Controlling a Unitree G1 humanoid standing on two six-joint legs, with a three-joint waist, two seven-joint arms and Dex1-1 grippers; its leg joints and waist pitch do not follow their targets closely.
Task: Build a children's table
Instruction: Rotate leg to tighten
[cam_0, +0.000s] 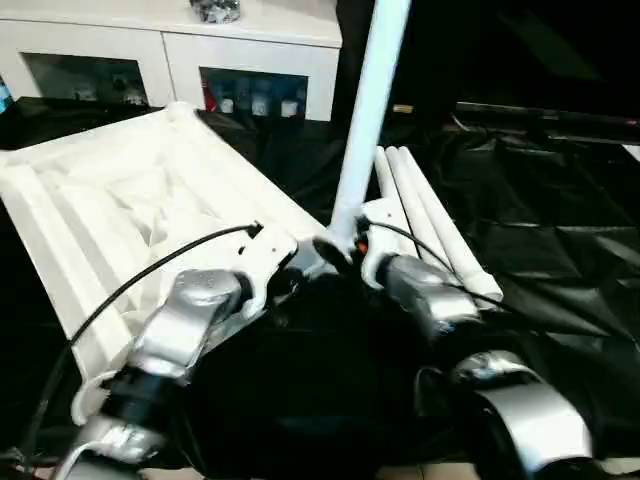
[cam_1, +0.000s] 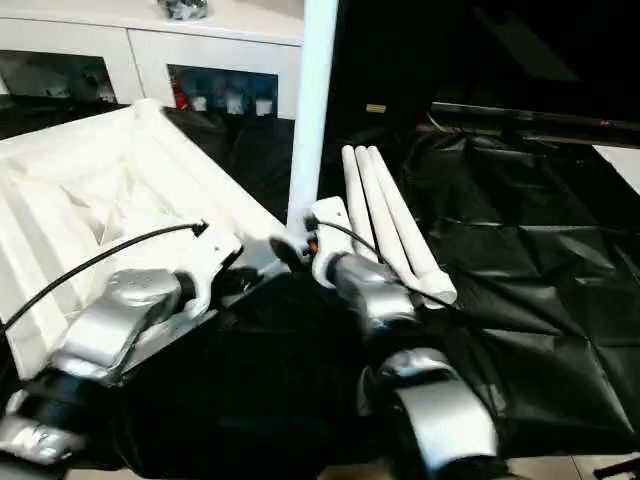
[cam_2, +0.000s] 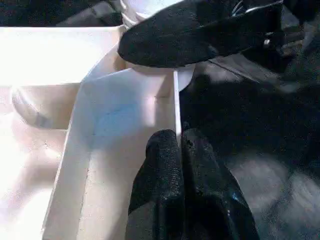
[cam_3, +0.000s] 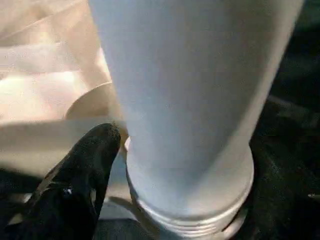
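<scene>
The children's table top (cam_0: 130, 200) lies upside down on the left, white, with its ribbed underside facing up. One white leg (cam_0: 365, 120) stands upright in the near corner socket, its threaded base (cam_3: 190, 220) at the socket's mouth. My right gripper (cam_0: 340, 250) is open, its jaws on either side of that base, and one black finger (cam_3: 95, 150) is close beside the leg. My left gripper (cam_2: 179, 137) is shut on the thin rim wall (cam_2: 176, 100) of the table top, just beside that corner. Three more legs (cam_0: 430, 220) lie side by side to the right.
A black cloth (cam_0: 560, 220) covers the work surface under the table top and the lying legs. A white cabinet (cam_0: 170, 50) with glass doors stands behind the table top. A dark bench edge (cam_0: 540, 115) runs along the back right.
</scene>
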